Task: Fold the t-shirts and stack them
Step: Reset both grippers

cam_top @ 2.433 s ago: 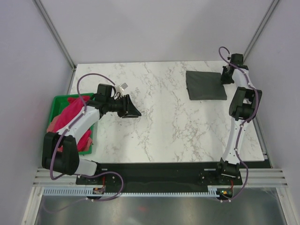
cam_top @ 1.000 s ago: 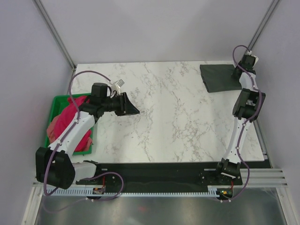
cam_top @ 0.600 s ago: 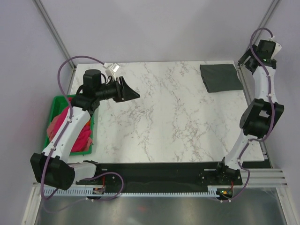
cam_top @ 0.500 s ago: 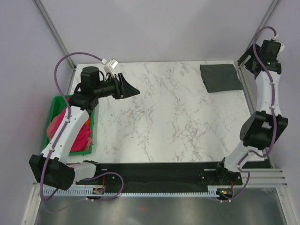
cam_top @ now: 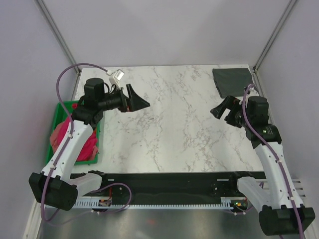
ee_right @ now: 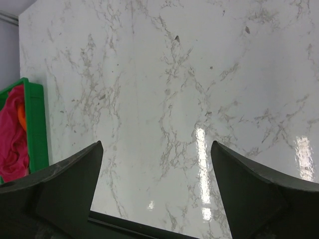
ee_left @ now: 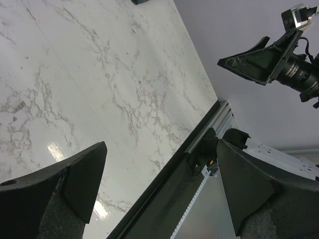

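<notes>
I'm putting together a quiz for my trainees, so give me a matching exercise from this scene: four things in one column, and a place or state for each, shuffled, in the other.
Things:
1. dark grey t-shirt
2. pink t-shirts
3. green bin
4. left gripper

Places or states:
A. open and empty, above the marble table
B. at the table's left side
C. folded flat in the far right corner
D. bunched up inside the bin

Pairs: 1-C, 2-D, 3-B, 4-A.
</notes>
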